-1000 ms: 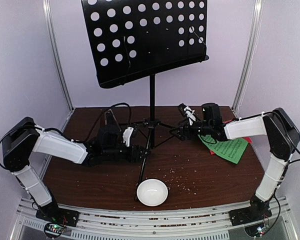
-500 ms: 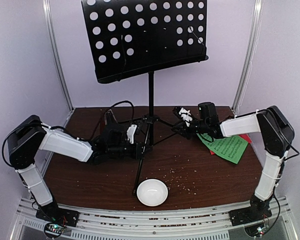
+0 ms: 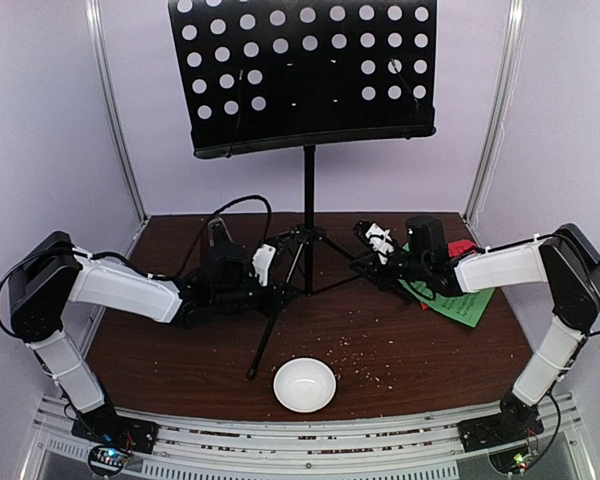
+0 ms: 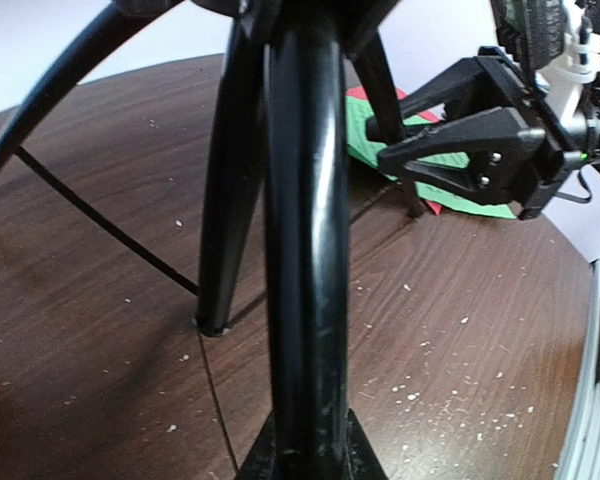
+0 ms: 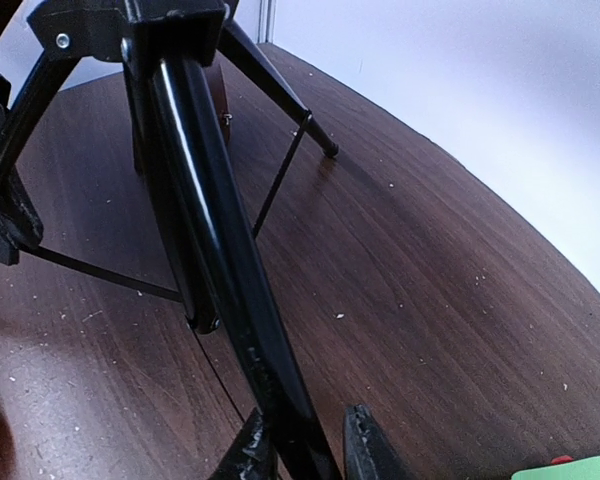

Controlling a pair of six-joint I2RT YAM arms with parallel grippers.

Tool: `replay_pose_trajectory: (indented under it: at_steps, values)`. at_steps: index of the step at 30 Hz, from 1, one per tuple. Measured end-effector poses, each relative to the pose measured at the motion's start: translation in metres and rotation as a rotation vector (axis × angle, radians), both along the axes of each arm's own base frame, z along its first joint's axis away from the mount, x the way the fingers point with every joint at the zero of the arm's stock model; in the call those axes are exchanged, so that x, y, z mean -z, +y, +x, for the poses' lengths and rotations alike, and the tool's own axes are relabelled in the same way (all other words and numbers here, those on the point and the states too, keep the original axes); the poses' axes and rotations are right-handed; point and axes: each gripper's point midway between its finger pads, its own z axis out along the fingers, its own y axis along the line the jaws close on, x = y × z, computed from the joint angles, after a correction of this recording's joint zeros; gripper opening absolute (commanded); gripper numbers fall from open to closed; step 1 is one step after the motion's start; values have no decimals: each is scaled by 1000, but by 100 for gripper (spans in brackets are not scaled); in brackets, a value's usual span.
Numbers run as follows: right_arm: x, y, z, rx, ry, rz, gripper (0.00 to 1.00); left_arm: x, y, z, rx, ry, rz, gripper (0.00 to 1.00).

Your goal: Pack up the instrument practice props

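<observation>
Top external view: nearest, the white bowl [image 3: 304, 385] sits on the worktop [image 3: 180, 350], its inside plain white. Farther back, the left claw [image 3: 277, 297] is closed on the music stand [image 3: 307, 190] by a left tripod leg, and the right claw [image 3: 363, 264] is clamped on a right leg. The stand rises upright mid-worktop. The green sheet [image 3: 465, 300] and red sheet [image 3: 462, 247] lie under the right arm.

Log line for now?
left gripper: shut on leg of tall black perforated tripod music stand | right gripper: shut on another leg | green paper sheet: on dark wooden table
</observation>
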Motion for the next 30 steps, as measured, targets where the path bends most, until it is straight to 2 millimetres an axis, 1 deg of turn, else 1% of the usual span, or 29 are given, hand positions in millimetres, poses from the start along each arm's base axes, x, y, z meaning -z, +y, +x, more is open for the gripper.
replay_pose_trajectory:
  at_steps: [8, 12, 16, 21, 24, 30]
  values:
    - [-4, 5, -17, 39, 25, 47, 0, -3, 9, 5, -7, -69, 69, 0]
    - [-8, 7, -24, 62, 32, 88, 0, -9, 11, 7, -8, -93, 73, 0]
    - [-15, 9, -30, 74, 36, 133, 0, -20, 13, 8, -9, -118, 65, 0]
    - [-22, 14, -31, 88, 19, 155, 0, -38, 17, 13, -25, -160, 33, 0]
    - [-21, 15, -32, 92, 16, 148, 0, -37, 18, 12, -23, -171, 34, 0]
    - [-14, 23, -41, 71, 10, 111, 0, -23, 27, 5, -15, -213, 22, 0]
